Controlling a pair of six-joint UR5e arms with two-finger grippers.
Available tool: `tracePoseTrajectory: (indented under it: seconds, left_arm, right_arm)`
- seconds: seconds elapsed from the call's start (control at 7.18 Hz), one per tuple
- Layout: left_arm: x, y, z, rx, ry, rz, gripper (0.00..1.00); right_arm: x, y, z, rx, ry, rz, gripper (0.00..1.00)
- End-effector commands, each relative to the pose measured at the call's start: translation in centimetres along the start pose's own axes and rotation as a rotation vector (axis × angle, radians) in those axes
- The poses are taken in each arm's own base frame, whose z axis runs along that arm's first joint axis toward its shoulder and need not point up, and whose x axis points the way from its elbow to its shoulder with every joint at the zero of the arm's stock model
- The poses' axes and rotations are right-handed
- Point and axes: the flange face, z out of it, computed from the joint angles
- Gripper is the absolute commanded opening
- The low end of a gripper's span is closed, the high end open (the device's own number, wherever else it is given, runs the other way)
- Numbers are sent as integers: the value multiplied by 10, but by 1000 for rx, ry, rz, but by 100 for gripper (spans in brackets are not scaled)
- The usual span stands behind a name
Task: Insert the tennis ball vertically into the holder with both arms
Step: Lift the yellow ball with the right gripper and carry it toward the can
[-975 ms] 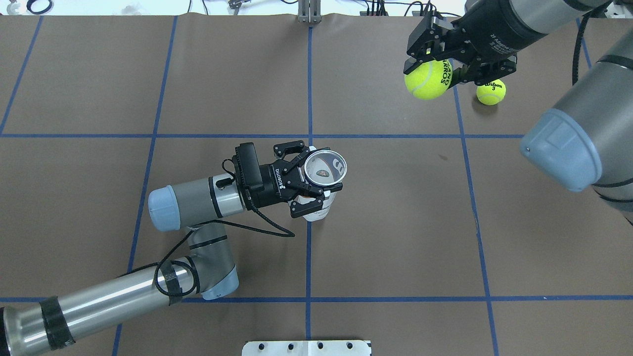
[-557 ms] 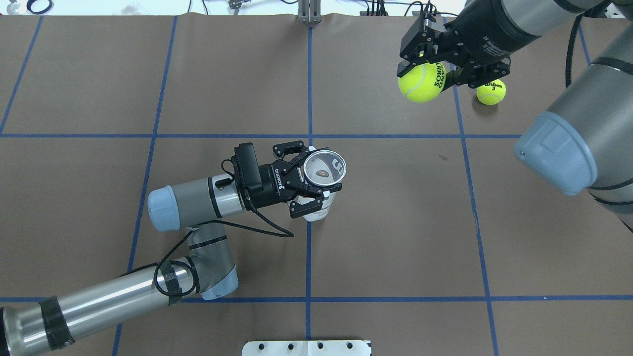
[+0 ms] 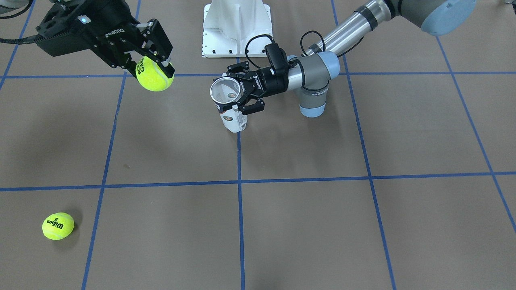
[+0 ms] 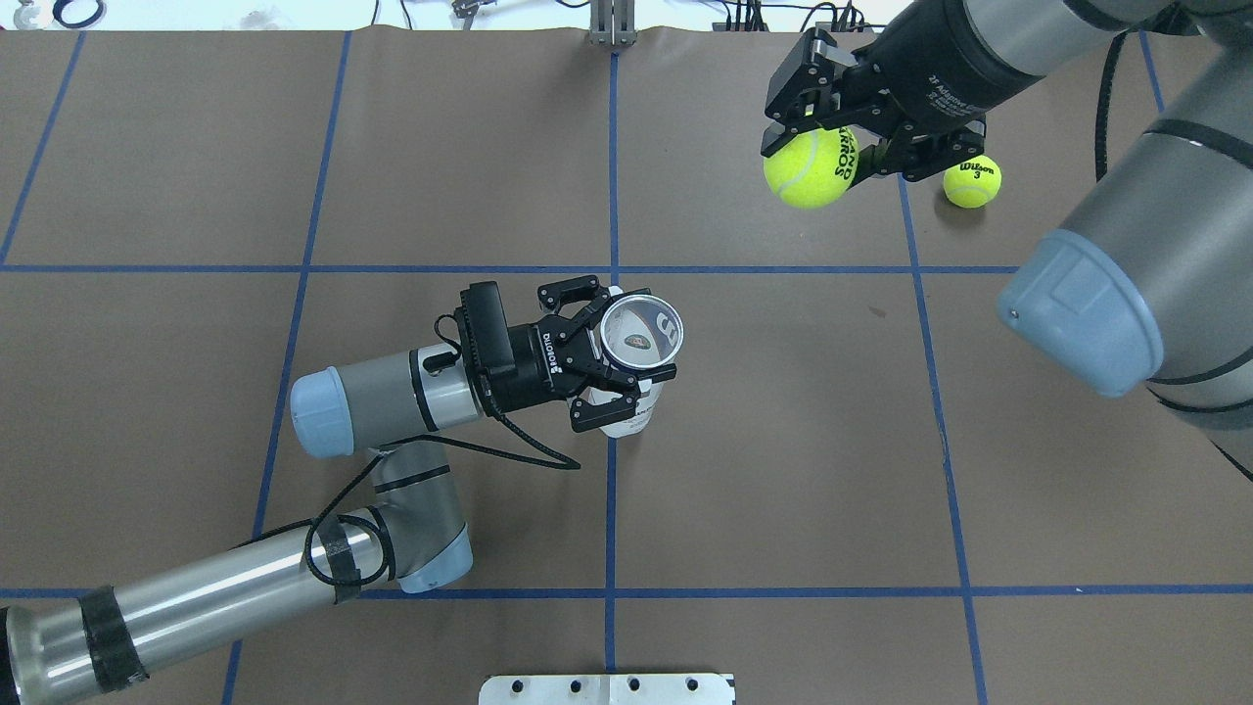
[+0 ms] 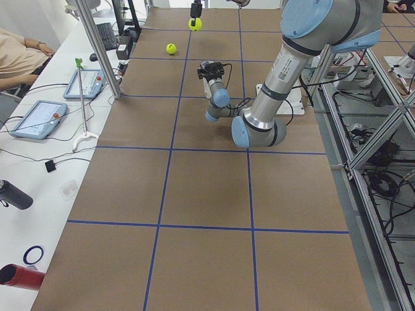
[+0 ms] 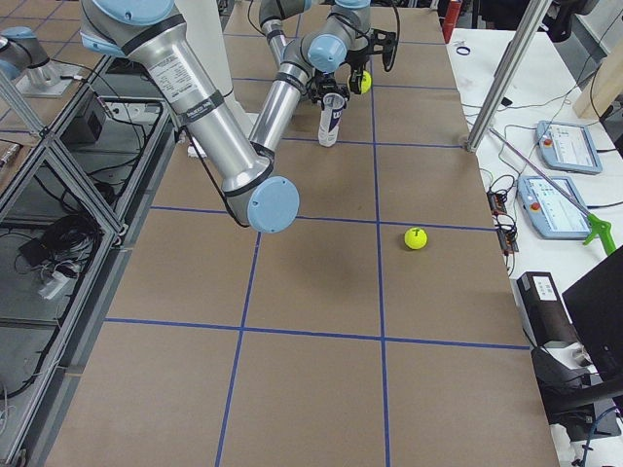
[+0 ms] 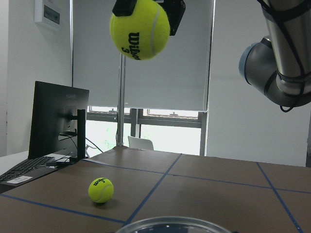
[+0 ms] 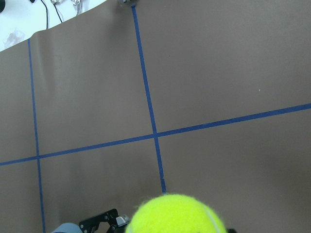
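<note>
- Tube (image 4: 641, 338) stands upright, open mouth up, near the middle of the table (image 4: 783, 441). The left claw (image 4: 617, 354) is clamped round its upper part from nine o'clock.
- A held ball (image 4: 803, 171), yellow-green, hangs above the table at about one o'clock from the tube, pinched in the right claw (image 4: 832, 157).
- A loose ball (image 4: 972, 182) lies on the table at two o'clock.

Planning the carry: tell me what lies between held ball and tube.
Overhead view: only bare table and one blue tape line between held ball and tube.
</note>
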Motion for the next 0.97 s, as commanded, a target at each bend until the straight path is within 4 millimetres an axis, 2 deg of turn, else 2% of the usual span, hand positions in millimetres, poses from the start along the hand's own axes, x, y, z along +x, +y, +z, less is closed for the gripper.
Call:
tracePoseTrajectory:
  seconds: [0.0,0.7,0.84]
  left_arm:
    - [0,0,-1,0,0,0,86]
    - [-2,2,-3,-4,-3,1,86]
    - [-3,1,-3,-4,-4,2,86]
  right_arm:
    - [-2,4,4,-5,2,-2,32]
    - [-6,11,14,-4,9,3,35]
    - [-16,16,14,-8,-1,2,35]
